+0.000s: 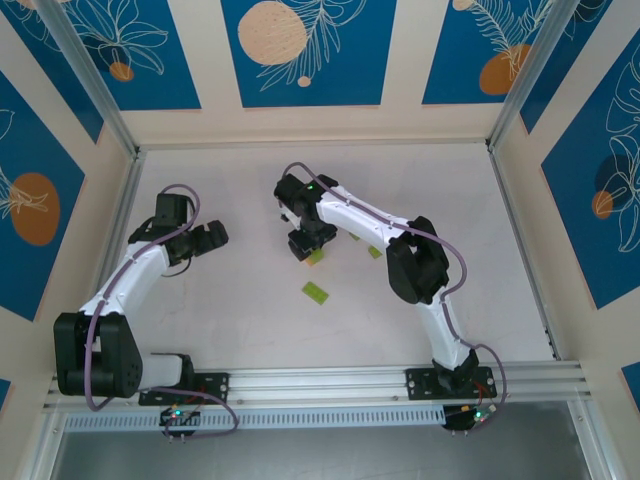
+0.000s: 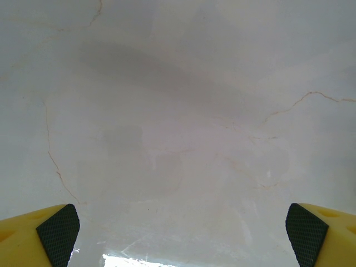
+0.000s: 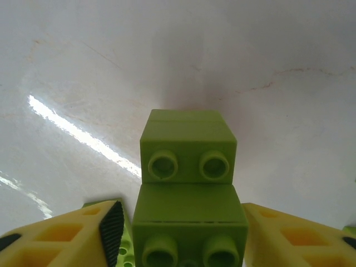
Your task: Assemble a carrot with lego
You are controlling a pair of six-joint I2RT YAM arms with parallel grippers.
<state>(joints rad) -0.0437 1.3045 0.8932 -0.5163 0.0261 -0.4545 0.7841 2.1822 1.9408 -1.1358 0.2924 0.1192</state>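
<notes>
Carrot: the carrot was a lime-green stack. Two studded bricks showed one above the other in the right wrist view. No orange tip could be made out for sure.
Place: from above, the carrot stood on the table near its middle, directly under the right arm's tip.
Right gripper: the right gripper straddled the lower brick. One pad stood just off the brick's side, so the jaws looked parted rather than clamped.
Step in hand: probably the release of the stack. To do it well, the fingers should open fully and then lift straight up, so neither one drags the stack over.
Loose lego: one green brick lay nearer the bases, and another green brick lay beside the right forearm.
Left gripper: the left gripper hung with its fingers wide apart, holding nothing, well off to the left.
</notes>
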